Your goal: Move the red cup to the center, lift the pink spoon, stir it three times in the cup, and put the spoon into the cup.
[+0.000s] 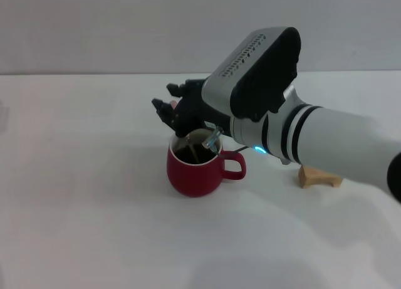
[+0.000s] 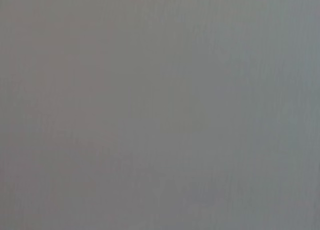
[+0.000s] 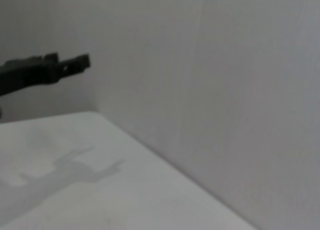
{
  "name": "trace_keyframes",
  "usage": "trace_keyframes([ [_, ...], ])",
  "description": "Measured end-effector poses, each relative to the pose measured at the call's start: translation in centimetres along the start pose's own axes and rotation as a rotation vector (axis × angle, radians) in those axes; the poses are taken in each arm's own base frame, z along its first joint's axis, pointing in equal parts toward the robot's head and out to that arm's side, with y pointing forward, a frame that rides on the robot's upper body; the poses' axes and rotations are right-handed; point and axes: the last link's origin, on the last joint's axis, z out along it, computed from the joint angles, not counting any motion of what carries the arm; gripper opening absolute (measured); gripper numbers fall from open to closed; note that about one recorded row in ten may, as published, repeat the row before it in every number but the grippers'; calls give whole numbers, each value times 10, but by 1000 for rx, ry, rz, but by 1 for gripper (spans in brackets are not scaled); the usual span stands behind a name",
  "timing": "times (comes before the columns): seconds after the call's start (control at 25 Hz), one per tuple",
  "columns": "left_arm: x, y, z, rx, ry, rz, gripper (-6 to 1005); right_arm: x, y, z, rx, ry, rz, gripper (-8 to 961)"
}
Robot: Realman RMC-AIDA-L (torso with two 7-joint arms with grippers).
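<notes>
Nearest the robot on the white desk (image 1: 94, 239) stands the red cup (image 1: 194, 173), about mid-desk, upright, handle toward the robot's right, dark liquid inside. Leaning in it is the pink spoon (image 1: 212, 140); only a greyish stretch near the rim shows plainly, and its bowl is lost in the liquid. Just beyond the cup's far rim the right hand (image 1: 178, 110) hovers, its dark fingers (image 1: 164, 107) reaching past the cup; whether it grips the spoon or has let go I cannot tell, since the bulky wrist covers the contact. Off to the right, partly behind the arm, lies a light wooden block (image 1: 319, 177).

Judging from this, the risk is a sideways pull of the arm dragging the spoon against the rim, tipping the cup or slopping liquid; the forearm also passes close over the handle.

Left arm: out of sight, its wrist view blank grey. Right wrist view catches only a dark finger edge (image 3: 45, 70), bare desk and wall.
</notes>
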Motion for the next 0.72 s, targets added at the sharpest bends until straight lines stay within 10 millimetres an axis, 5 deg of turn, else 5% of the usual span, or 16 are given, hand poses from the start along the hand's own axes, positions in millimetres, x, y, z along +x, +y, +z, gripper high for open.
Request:
trace_keyframes([
  [0.32,0,-1,-1,1,2,-6,838,17,-19,-14,247,-175,-89,324],
  [0.52,1,0,0,0,4,-16,838,40,-52,-30,451,-254,-100,324],
  [0.72,1,1,1,-3,4,-18,838,67,-87,-68,722,-349,-89,323],
])
